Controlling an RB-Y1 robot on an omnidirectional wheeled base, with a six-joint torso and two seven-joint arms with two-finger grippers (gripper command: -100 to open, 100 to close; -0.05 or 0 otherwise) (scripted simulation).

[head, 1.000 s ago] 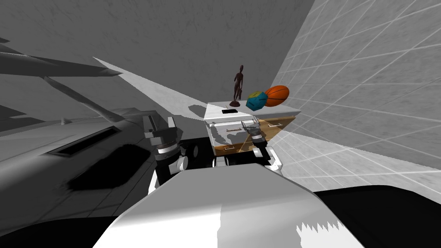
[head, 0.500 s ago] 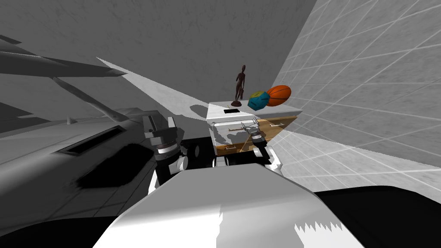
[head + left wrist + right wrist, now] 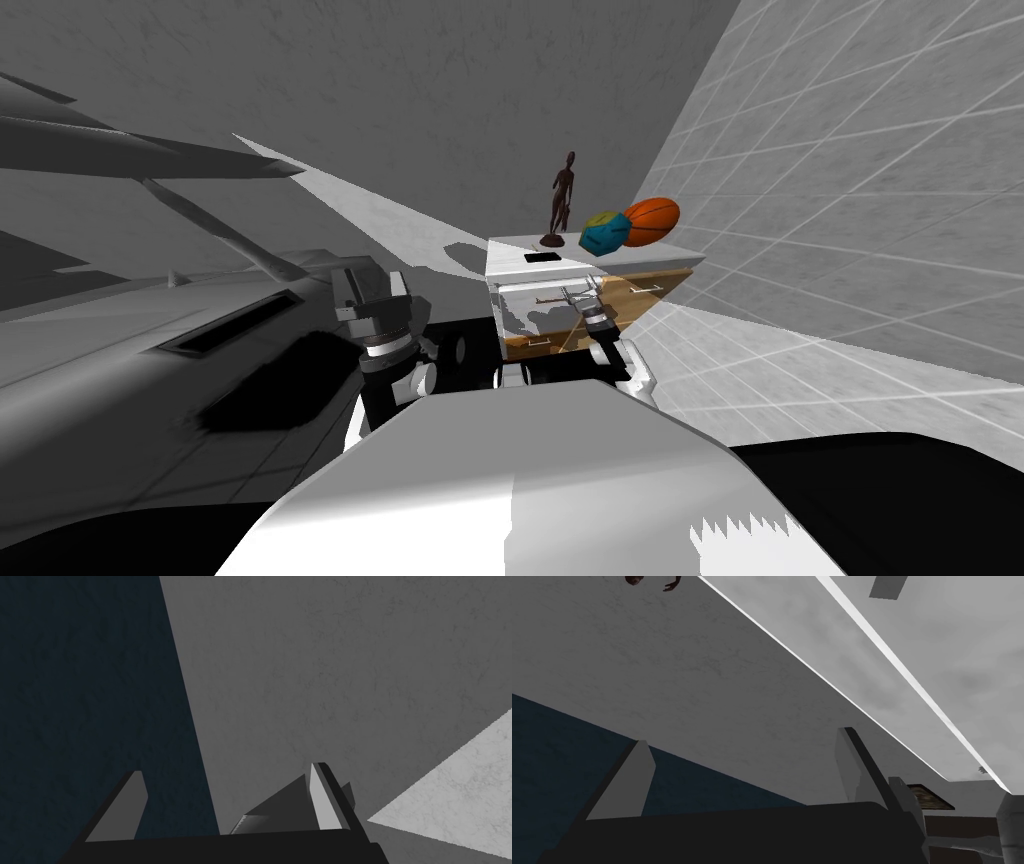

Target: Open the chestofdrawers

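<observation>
The wood-fronted, white-topped chest of drawers [image 3: 645,298] has its lower part hidden behind the right arm [image 3: 606,346]. Whether the right pincer [image 3: 585,292] touches a drawer handle [image 3: 548,300] is too small to tell (its blades stand apart). The teal faceted block [image 3: 603,233] covers part of the orange ball [image 3: 657,220]; the right wrist view's edge cuts off the dark brown figurine [image 3: 632,579].

Beyond the right gripper [image 3: 585,292] stand a dark figurine [image 3: 562,200], a teal polyhedron [image 3: 603,233] and an orange basketball [image 3: 652,221]; a black flat slab [image 3: 542,257] lies nearer it
</observation>
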